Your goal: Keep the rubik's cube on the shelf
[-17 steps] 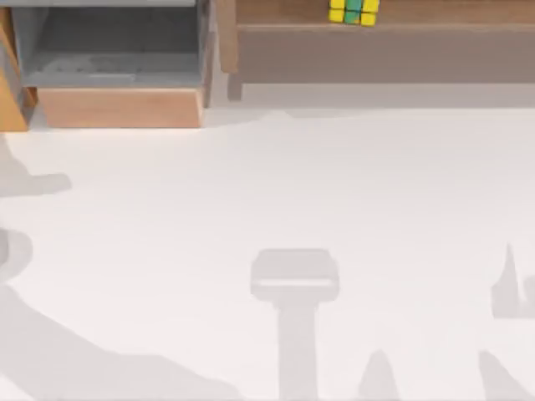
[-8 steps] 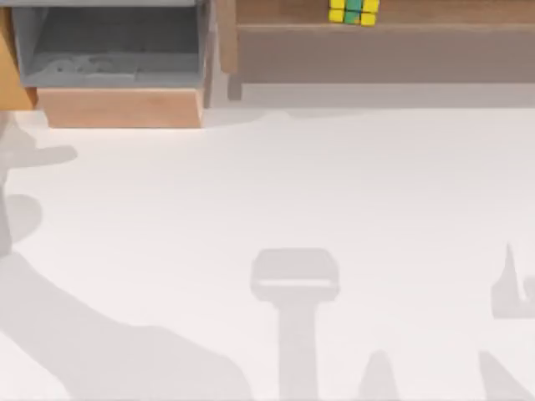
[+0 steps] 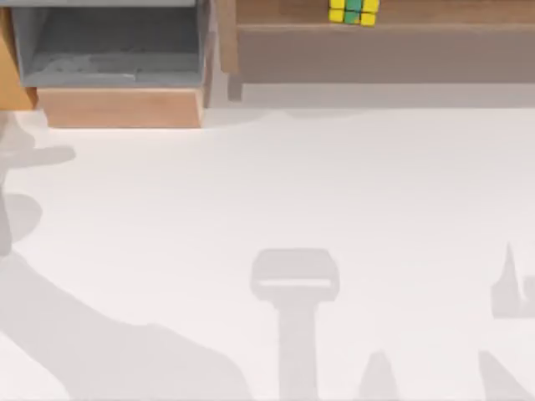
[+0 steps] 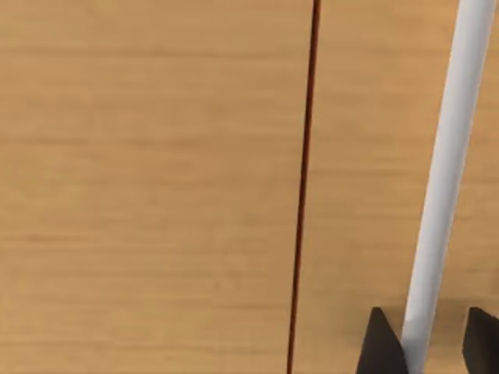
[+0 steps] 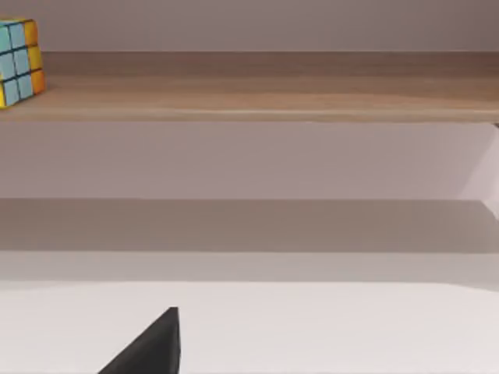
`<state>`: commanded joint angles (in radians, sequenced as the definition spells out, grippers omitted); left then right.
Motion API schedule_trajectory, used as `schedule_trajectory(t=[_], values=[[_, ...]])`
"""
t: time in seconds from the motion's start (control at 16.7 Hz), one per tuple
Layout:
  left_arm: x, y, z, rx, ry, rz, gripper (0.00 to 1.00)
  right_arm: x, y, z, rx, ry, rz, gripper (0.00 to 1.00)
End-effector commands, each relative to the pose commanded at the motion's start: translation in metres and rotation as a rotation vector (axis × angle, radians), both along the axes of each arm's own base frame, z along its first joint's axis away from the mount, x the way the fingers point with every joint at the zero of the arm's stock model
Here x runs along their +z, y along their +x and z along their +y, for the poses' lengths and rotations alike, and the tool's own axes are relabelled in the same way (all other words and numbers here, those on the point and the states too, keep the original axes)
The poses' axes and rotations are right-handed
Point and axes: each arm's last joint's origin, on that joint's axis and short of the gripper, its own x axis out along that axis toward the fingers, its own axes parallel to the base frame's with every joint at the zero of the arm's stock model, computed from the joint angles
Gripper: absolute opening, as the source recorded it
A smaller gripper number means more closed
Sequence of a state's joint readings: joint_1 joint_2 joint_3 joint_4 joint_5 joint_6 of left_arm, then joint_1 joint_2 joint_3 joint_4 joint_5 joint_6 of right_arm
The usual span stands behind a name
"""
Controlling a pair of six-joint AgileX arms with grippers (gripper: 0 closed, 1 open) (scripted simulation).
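The white table (image 3: 334, 192) spreads in front of the shelf (image 3: 384, 50); beside the shelf sits a grey-lined box compartment (image 3: 117, 50); the rubik's cube (image 3: 353, 12) rests on the shelf's ledge; the left gripper (image 4: 431, 343) straddles a white bar (image 4: 448, 171), fingers apart; the right gripper's (image 5: 148, 347) spread cannot be told.

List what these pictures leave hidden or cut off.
- Cube: the top view's upper edge cuts it off; the right wrist view's edge cuts it too.
- Shelf: its back lies past the top view's upper edge.
- Left gripper: two dark fingertips either side of a white bar at the left wrist view's edge; grip cannot be judged.
- Right gripper: one dark fingertip in the right wrist view; opening cannot be judged.
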<state>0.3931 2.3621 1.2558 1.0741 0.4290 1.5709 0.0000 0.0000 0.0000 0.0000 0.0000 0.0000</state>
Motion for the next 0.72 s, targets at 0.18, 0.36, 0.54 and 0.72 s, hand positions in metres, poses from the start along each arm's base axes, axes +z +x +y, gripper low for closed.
schedule_trajectory(t=[0.18,0.36,0.54,0.72], values=[[0.0,0.0,0.0,0.0,0.0,0.0,0.75,0.0,0.0,0.0,0.0,0.0,0.0,1.0],[0.0,0.0,0.0,0.0,0.0,0.0,0.98,0.0,0.0,0.0,0.0,0.0,0.0,1.0],[0.0,0.0,0.0,0.0,0.0,0.0,1.0,0.0,0.0,0.0,0.0,0.0,0.0,1.0],[0.0,0.0,0.0,0.0,0.0,0.0,1.0,0.0,0.0,0.0,0.0,0.0,0.0,1.0]])
